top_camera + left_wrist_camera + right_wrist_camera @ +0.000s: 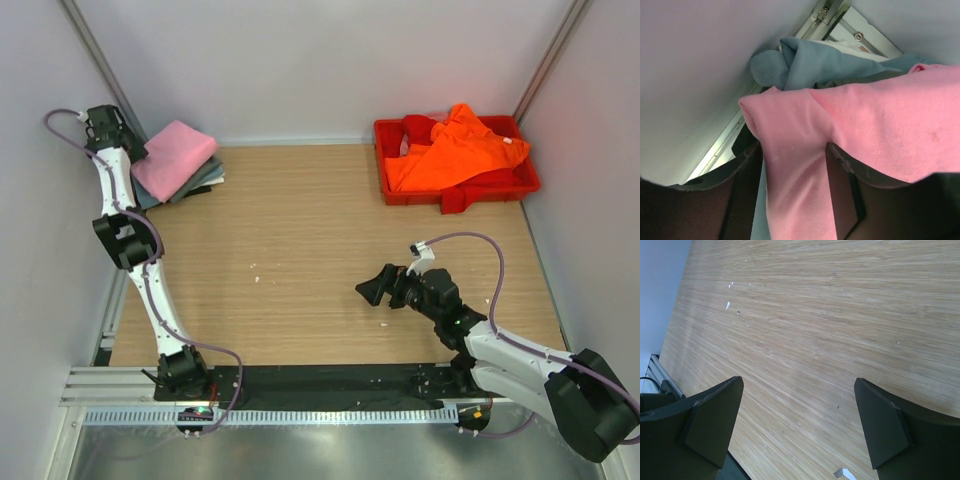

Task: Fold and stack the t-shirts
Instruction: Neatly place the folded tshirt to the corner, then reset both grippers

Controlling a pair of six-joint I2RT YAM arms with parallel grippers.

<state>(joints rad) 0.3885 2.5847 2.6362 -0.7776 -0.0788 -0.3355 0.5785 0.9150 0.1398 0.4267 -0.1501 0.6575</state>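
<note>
A folded light pink t-shirt tops a stack at the table's far left corner, over a pale blue-grey t-shirt and a dark grey one. My left gripper is at the stack's left edge. In the left wrist view a fold of the pink t-shirt runs between the parted jaws of the left gripper, with a sliver of blue-grey cloth showing beside the left finger. A bright orange t-shirt lies crumpled in the tray. My right gripper hovers wide open over bare wood, nothing between the jaws of the right gripper.
A red plastic tray sits at the far right corner. White walls enclose the table on three sides, with a metal rail close behind the stack. Small white flecks dot the wooden tabletop.
</note>
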